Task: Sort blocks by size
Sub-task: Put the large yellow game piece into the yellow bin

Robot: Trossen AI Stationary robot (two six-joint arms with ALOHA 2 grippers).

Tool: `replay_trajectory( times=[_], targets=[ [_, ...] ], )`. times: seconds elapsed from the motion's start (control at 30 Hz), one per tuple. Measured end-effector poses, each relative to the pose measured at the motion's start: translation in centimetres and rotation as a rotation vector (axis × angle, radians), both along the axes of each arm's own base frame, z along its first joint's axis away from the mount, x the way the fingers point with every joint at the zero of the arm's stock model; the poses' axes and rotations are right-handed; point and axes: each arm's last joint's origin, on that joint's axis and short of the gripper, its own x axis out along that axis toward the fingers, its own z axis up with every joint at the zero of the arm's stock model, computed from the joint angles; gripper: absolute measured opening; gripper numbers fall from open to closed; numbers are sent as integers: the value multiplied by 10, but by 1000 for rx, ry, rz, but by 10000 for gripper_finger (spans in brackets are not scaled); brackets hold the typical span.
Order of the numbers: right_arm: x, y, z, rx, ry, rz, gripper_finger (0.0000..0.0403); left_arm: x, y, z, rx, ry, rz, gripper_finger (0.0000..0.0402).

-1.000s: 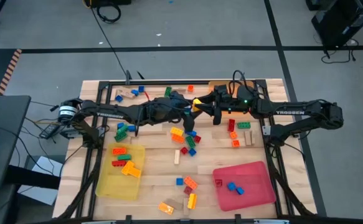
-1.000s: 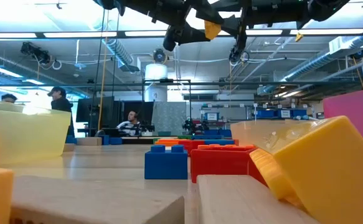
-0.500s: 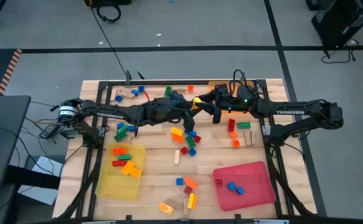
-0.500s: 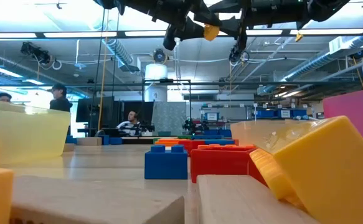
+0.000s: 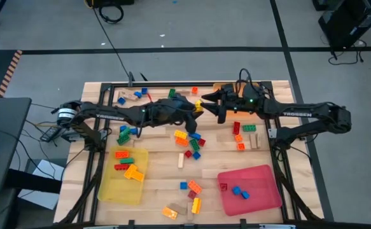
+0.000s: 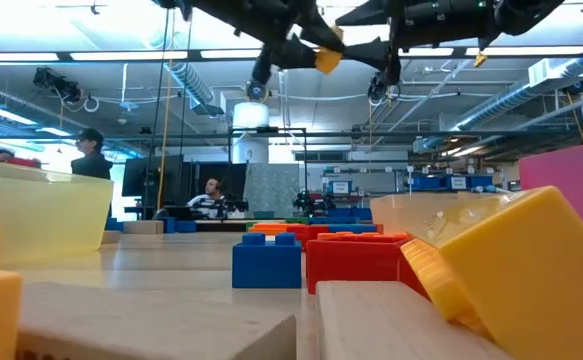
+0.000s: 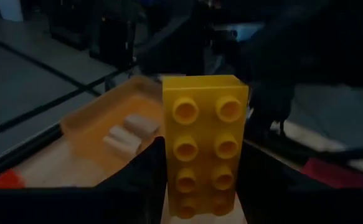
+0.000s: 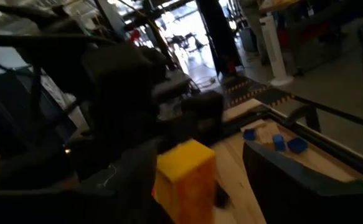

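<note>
A yellow two-by-four brick (image 5: pixel 199 105) hangs high over the table's far middle. My left gripper (image 5: pixel 194 107) reaches in from the left and is shut on it. In the left wrist view the brick (image 7: pixel 205 140) stands between my fingers, studs toward the camera. My right gripper (image 5: pixel 212 102) faces it from the right and is open. In the right wrist view the brick's free end (image 8: pixel 184 174) sits between that gripper's fingers, with a gap showing on one side. Many other blocks (image 5: pixel 190 141) lie scattered on the table. My left gripper pinches the brick's two long sides (image 7: pixel 169 183) between its two fingers, at the end nearer the wrist. The fingers come in about level from the table's left and lie along the brick. The brick sticks out past them, lifted clear high above the table (image 6: pixel 328 60).
A yellow tray (image 5: pixel 116 187) with several blocks lies at the near left, and a red tray (image 5: pixel 261 184) with blue bricks at the near right. An orange tray (image 7: pixel 88 121) with wooden pieces sits at the far side. Loose blocks (image 6: pixel 267 260) crowd the near middle.
The yellow brick has passed from my right gripper to my left one, staying high over the far middle. My left gripper has taken hold of it. My right gripper has opened, let go and drawn back a little toward the table's right edge.
</note>
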Motion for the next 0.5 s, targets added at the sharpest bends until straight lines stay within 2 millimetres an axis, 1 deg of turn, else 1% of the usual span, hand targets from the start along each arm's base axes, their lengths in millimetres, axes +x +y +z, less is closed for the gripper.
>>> replay_trajectory(
  times=[0.1,0.2,0.3,0.4,0.5],
  targets=[
    [-6,-2,-4,23,74,-15,267,-16,0,8,0,65,19,165],
    [-10,-3,-11,50,163,-27,271,-37,-1,17,-36,141,45,165],
    [-13,-2,-17,87,230,-30,271,-63,-5,23,-109,235,50,165],
    [-13,-2,-20,118,249,-34,266,-91,-12,24,-231,374,12,165],
    [-12,-1,-21,121,251,-29,263,-117,-27,22,-306,479,37,165]
  ],
)
